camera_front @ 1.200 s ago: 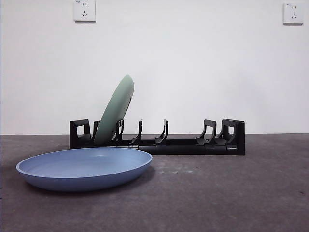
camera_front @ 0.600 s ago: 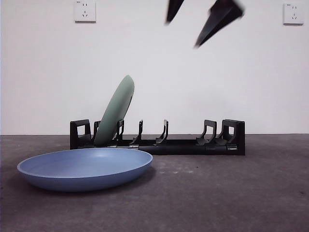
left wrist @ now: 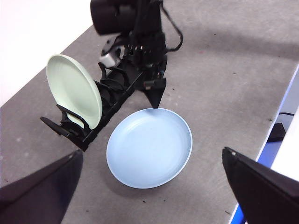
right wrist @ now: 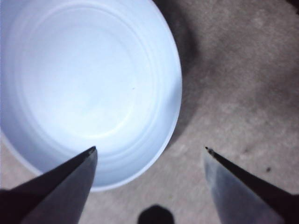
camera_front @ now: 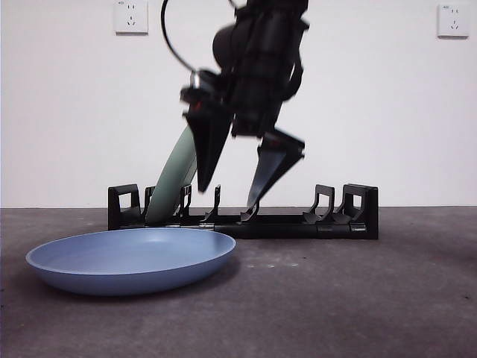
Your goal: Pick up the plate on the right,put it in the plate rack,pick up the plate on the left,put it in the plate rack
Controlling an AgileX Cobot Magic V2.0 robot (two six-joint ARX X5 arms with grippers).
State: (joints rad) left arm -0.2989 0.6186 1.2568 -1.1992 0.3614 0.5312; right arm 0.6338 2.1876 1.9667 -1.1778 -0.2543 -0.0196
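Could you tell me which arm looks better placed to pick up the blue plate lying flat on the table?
Right, probably. Its tool is open, low beside the rim of the round light-blue plate, which fills much of the left half of its wrist view. The left tool is open too, but high above the table.

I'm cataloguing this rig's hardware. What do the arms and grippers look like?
The right gripper has two black, tapered, pointed jaws under a bulky black wrist with a silvery metal fitting and a thin black cable looping beside it. The left gripper shows only two broad, black wedge-shaped jaws. No markings are legible.

Right hand [camera_front: 231,175] lowered, spread; left hand [left wrist: 149,177] spread
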